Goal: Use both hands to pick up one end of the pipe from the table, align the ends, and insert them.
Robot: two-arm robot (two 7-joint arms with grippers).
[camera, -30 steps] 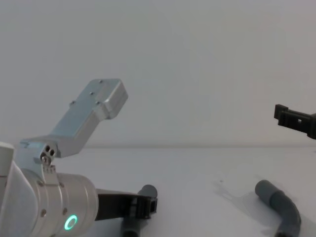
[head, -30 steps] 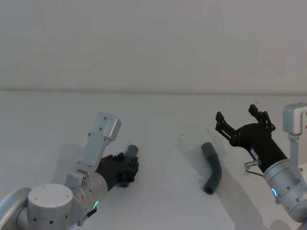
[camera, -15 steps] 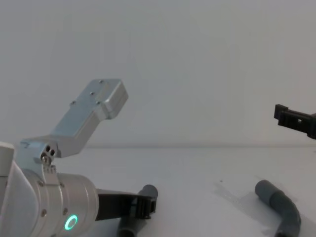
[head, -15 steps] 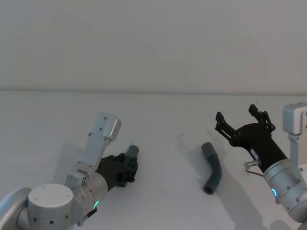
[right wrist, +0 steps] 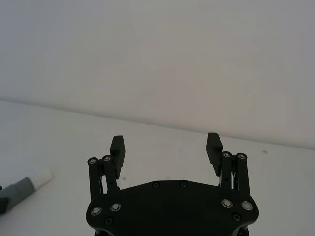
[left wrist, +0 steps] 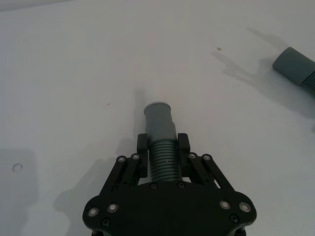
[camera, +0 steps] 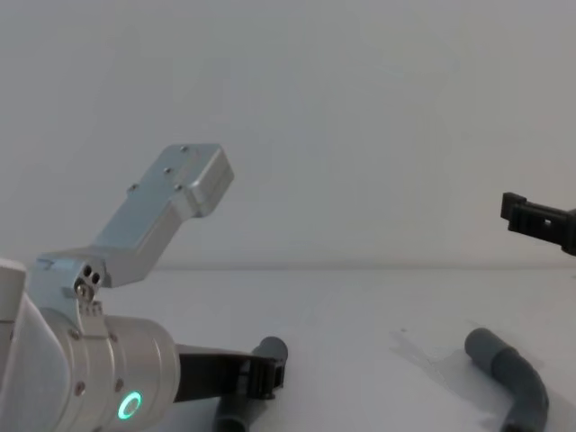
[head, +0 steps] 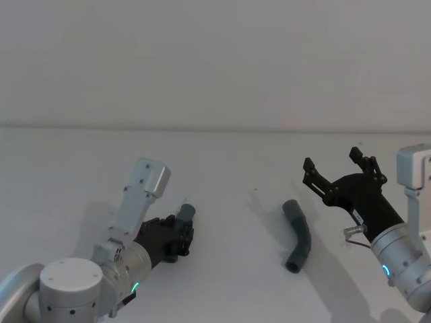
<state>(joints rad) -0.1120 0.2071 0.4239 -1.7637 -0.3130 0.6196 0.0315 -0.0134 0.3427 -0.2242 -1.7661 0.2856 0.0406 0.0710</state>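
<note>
Left gripper (head: 176, 235) clenched on one hose piece (left wrist: 159, 118) — at its ribbed middle, left side of table (head: 236, 168).
Right gripper (head: 330, 159) spread wide, in the air just beside the other hose piece (head: 299, 235) — bent, lying mid-table.

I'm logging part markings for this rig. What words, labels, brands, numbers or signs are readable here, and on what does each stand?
There is no readable text. The left gripper, shut on the ribbed hose piece, the bent hose piece and the table it lies on all show plain, unprinted surfaces; the open right gripper has a small white marking, too small to read.
</note>
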